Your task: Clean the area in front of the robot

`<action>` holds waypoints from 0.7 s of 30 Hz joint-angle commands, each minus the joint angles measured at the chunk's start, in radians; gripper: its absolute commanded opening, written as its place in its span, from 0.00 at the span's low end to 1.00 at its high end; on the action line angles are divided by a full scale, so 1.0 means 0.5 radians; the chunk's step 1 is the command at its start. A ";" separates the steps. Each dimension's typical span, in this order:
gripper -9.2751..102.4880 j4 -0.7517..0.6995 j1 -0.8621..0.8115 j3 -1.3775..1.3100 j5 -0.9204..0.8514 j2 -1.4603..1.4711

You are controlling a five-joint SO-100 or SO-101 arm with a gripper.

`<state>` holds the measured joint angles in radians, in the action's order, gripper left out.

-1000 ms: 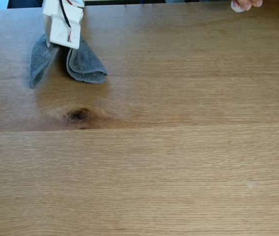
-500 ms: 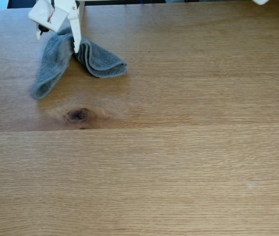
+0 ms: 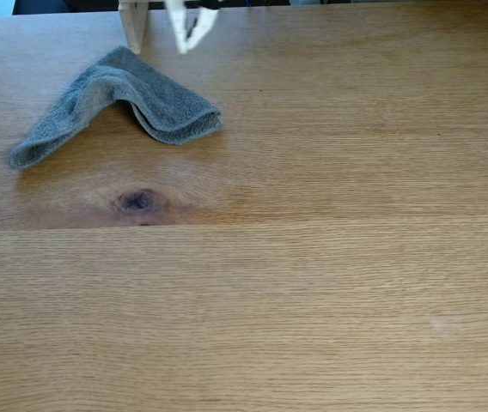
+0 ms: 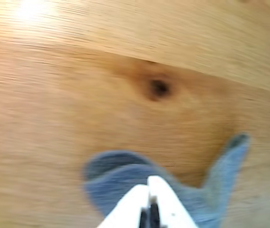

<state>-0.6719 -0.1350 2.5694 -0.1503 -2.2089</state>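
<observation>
The oak tabletop fills the fixed view, with its dark knot at centre left and a plank seam running across. A grey terry cloth lies bent in a V at the upper left. My white gripper hangs at the top edge, just behind the cloth and off it. In the wrist view the gripper has its tips pressed together, shut on nothing, above the cloth. Beyond it are the knot and the tabletop.
A pale wooden post stands at the table's far edge, just left of the gripper and behind the cloth. The wrist view is blurred by motion.
The gripper has let go of the cloth, risen and swung right along the far edge. The cloth has dropped and spread out to the left. The hand at the top right has gone.
</observation>
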 commanded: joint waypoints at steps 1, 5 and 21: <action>0.08 -0.104 0.160 0.006 0.387 -0.227; 0.08 -0.288 0.252 0.009 0.611 -0.383; 0.08 -0.788 0.433 0.881 0.500 -1.764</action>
<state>-1.0830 0.0629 2.8992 0.1304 -2.9207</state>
